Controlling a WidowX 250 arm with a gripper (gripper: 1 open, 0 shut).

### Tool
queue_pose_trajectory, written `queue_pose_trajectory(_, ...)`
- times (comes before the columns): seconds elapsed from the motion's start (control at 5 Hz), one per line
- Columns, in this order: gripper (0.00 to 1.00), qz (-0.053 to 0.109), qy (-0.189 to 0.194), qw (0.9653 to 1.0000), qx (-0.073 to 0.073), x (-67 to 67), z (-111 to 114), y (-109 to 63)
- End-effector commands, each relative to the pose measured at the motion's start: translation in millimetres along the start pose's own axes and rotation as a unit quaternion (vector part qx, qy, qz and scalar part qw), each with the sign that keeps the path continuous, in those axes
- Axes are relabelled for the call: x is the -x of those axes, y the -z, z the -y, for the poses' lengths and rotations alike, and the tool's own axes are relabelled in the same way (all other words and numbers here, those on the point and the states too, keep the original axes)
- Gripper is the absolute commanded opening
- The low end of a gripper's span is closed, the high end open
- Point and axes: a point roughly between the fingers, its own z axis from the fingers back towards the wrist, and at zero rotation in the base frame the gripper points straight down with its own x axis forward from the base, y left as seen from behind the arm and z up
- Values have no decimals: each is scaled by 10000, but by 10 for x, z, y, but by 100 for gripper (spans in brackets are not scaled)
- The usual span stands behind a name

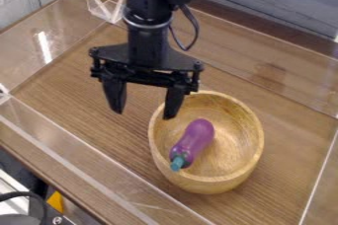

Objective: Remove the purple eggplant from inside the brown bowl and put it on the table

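And here's the claw [141,99], over the upper left of the bowl in the camera view, its two fingers spread wide with a broad gap between them and nothing in it. One finger is over the table, the other by the bowl's far-left rim as we look at it. So what are we after? The purple eggplant [196,140], and it's below and to the right of the claw in the picture, lying inside the brown bowl [251,160], purple body slanting up and away, teal cap towards the bottom left, close to the bowl's wall. Why that wide spread? I'd say it's getting ready to straddle the eggplant's slim body, and a grip across the middle looks the sensible one, since the round body could roll if pinched off-centre.

Now the room to move! The thick rim rises all round the eggplant, so the claw probably wants to shift right in the picture before dropping in, or a finger may catch that edge. There's more open floor on the eggplant's right than on its left, where the wall crowds the cap. And for the put-down? Bare table [79,96] stretches left of the claw, a handy landing spot, with the clear wall [27,130] further out to respect.
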Motion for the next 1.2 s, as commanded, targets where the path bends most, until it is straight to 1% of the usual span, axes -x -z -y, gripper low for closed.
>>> queue_pose_trajectory(0.0,100,105,-83,9999,63,2,154,0)
queue_pose_trajectory(0.4,100,135,-96,9997,160,93,475,-173)
queue_pose_trajectory(0.6,100,151,-218,9995,190,80,428,-49)
queue_pose_trajectory(0.8,100,160,-356,9991,183,84,363,82)
queue_pose_trajectory(1.0,100,165,24,9998,136,16,331,166)
